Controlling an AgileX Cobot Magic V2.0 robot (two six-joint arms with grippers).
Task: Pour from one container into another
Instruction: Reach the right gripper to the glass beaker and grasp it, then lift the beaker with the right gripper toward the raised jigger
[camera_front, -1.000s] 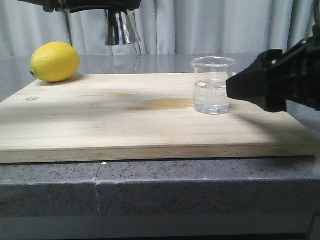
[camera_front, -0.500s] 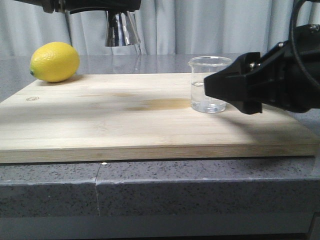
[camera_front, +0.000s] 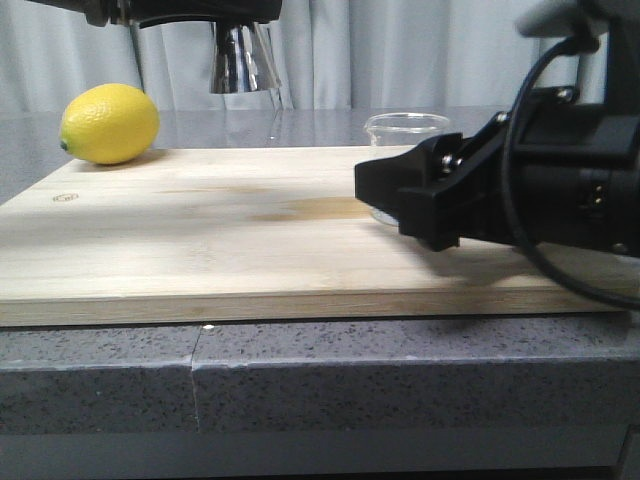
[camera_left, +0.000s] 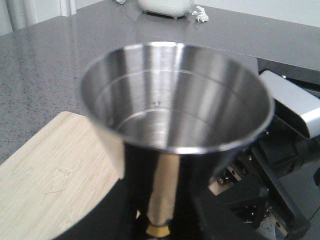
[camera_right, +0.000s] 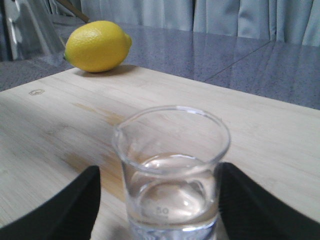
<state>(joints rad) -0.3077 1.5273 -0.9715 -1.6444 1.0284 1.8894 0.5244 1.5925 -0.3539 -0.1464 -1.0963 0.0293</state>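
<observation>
on the wooden board (camera_front: 200, 240) near its right edge we see the beaker (camera_right: 172, 170), partly filled with clear liquid, standing between our right hand's (camera_right: 157, 200) open fingers (camera_right: 75, 205), one of which is touching it. above the board's far edge, our left hand (camera_left: 160, 227) is closed on the jigger (camera_left: 175, 105). a lemon (camera_front: 109, 123) sits at the far left corner.

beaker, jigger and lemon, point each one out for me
beaker (camera_right: 172, 170), right wrist view, front glass wall
jigger (camera_left: 175, 107), left wrist view, inside of the cup
lemon (camera_front: 109, 123), front view, middle of the peel
</observation>
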